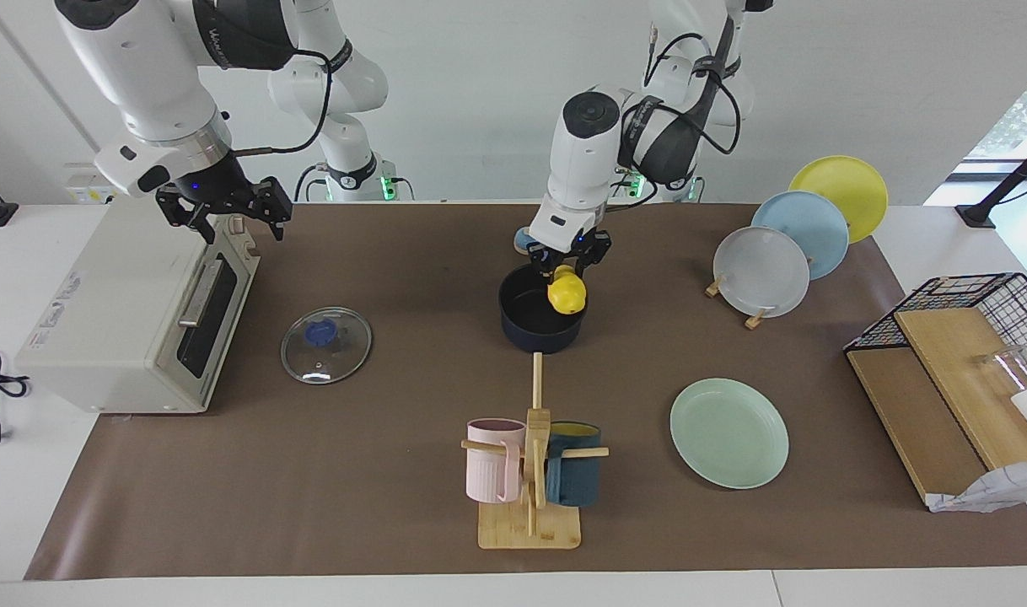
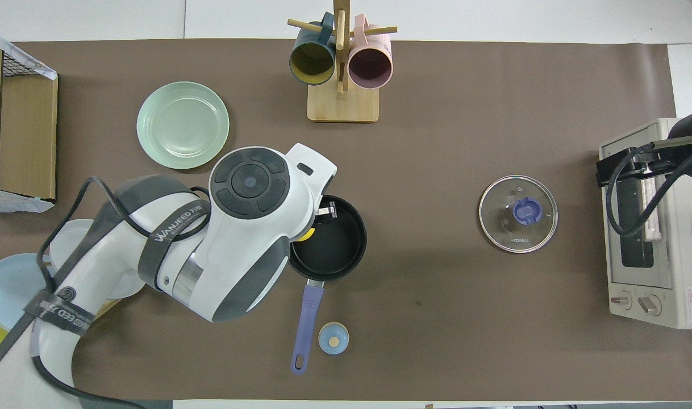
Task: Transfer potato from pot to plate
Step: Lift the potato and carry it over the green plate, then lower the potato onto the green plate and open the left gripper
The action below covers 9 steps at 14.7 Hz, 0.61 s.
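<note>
The yellow potato (image 1: 567, 292) hangs in the air over the rim of the dark navy pot (image 1: 530, 324), with my left gripper (image 1: 567, 271) shut on its top. Seen from overhead, only a sliver of the potato (image 2: 306, 233) shows under the left arm's wrist, and the pot (image 2: 330, 238) with its long blue handle (image 2: 304, 326) lies open and black inside. The mint-green plate (image 1: 728, 432) (image 2: 182, 125) lies flat toward the left arm's end, farther from the robots than the pot. My right gripper (image 1: 225, 217) waits open over the toaster oven.
A glass lid (image 1: 325, 344) lies between the pot and the toaster oven (image 1: 134, 312). A mug rack (image 1: 530, 459) with a pink and a teal mug stands farther from the robots than the pot. Grey, blue and yellow plates (image 1: 762, 271) lean in a rack. A wire basket (image 1: 969, 337) sits at the table's end.
</note>
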Available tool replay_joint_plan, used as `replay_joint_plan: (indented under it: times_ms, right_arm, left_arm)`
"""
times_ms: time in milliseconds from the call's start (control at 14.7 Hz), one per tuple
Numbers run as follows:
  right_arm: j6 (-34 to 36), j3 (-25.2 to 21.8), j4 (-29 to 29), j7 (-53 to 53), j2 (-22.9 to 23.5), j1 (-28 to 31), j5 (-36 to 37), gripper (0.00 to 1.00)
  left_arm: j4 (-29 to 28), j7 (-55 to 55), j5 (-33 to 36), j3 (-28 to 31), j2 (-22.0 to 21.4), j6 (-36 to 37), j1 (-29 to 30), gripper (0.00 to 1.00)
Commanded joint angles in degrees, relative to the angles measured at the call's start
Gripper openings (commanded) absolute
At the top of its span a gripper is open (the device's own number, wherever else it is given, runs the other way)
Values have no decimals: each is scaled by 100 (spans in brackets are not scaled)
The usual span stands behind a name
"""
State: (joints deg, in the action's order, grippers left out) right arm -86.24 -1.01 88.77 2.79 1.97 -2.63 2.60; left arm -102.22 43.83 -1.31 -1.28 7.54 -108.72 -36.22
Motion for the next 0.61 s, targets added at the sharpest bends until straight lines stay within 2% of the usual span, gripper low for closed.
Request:
replay_joint_plan:
  times_ms: [0, 136, 341, 545]
  right_arm:
    - [19, 75, -44, -42, -22, 52, -84, 100]
    - [-16, 75, -44, -33, -22, 52, -84, 100]
    - [-25, 83, -44, -59, -22, 52, -93, 100]
    - [-16, 92, -36, -68, -22, 52, -93, 100]
  left_arm:
    - [596, -820, -106, -22, 98, 500, 666, 0]
    - [860, -1672, -238, -13, 238, 510, 1237, 0]
    - [861, -3087, -247, -13, 353, 213, 2038, 0]
    - [853, -3635, -107, -4, 950, -674, 2364, 0]
